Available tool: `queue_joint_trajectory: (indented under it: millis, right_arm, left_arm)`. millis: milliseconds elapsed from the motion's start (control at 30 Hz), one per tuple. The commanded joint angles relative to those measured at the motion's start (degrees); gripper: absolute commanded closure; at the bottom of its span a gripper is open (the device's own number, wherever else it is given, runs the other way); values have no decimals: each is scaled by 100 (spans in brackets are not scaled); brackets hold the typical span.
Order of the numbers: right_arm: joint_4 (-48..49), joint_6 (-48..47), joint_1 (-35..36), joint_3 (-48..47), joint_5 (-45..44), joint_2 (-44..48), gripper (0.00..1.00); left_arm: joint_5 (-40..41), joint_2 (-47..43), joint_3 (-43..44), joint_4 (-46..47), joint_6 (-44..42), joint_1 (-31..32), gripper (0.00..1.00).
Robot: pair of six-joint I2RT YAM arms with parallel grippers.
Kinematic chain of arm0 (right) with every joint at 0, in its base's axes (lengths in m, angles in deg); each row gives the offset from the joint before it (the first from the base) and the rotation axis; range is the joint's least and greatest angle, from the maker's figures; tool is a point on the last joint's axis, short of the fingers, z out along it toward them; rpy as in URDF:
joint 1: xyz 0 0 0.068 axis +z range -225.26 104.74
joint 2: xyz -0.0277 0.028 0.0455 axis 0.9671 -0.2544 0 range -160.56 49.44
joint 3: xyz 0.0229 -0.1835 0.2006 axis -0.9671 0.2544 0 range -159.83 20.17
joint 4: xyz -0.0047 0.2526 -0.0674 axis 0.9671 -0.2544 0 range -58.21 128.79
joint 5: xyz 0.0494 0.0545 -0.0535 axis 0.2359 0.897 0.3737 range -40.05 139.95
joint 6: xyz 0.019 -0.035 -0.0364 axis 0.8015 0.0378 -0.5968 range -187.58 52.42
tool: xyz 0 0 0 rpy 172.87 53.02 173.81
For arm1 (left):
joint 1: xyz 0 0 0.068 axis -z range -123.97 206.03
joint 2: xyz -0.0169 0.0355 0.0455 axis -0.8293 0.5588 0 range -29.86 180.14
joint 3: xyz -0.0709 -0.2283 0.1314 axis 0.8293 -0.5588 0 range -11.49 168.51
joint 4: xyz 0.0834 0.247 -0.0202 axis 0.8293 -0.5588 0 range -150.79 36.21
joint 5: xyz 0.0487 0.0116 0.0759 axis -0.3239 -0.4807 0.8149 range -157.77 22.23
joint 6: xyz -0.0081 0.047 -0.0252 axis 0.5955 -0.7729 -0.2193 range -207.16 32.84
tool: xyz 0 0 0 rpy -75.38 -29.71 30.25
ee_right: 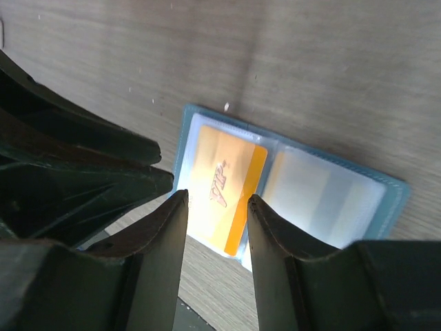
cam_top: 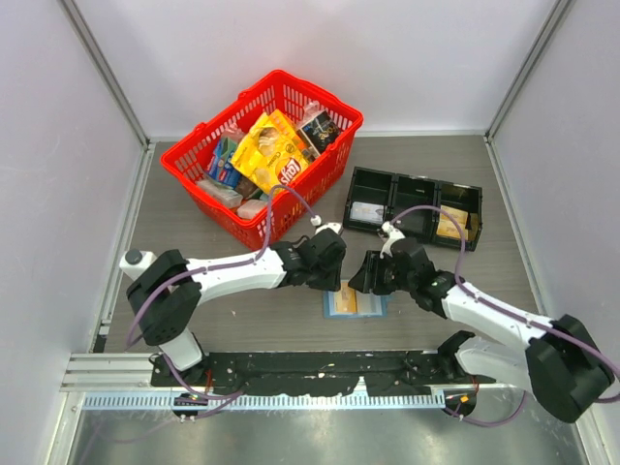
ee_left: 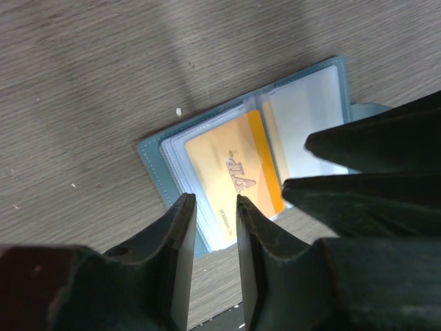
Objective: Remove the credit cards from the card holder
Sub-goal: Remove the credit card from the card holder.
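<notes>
Grey-brown wood-grain surface [cam_top: 513, 252]: open flat blue card holder [cam_top: 373, 306] lies on it. Red plastic mesh basket [cam_top: 325, 174] behind-left of it, black three-compartment tray [cam_top: 373, 184] behind-right.

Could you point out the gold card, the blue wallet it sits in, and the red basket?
gold card [ee_left: 231, 181]: left wrist view, middle of its face.
blue wallet [ee_left: 162, 172]: left wrist view, its bare left border.
red basket [cam_top: 325, 167]: top view, its right side wall.

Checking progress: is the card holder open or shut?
Open: the card holder lies spread flat, a credit card showing on one panel.
</notes>
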Motion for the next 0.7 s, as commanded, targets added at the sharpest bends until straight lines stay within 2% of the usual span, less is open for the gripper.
queue_joint_trajectory:
  millis: [0,67,133,367,667]
  right_arm:
    - [1465,460,-127,367,1014,-401,56]
    - [1974,618,-251,542,1287,-577,57]
    - [2178,733,-339,649,1393,-718,57]
    - [2319,672,-602,877,1551,-955,59]
    - [2759,680,-1042,1159,1921,-1306,62]
  left_arm:
    - [-139,250,271,10,-203,-25,69]
    - [-183,347,288,-25,-229,-25,75]
    - [-227,453,280,-34,-229,-43,77]
    - [-367,681,227,-87,-265,-166,87]
    - [-411,787,122,-122,-291,-227,94]
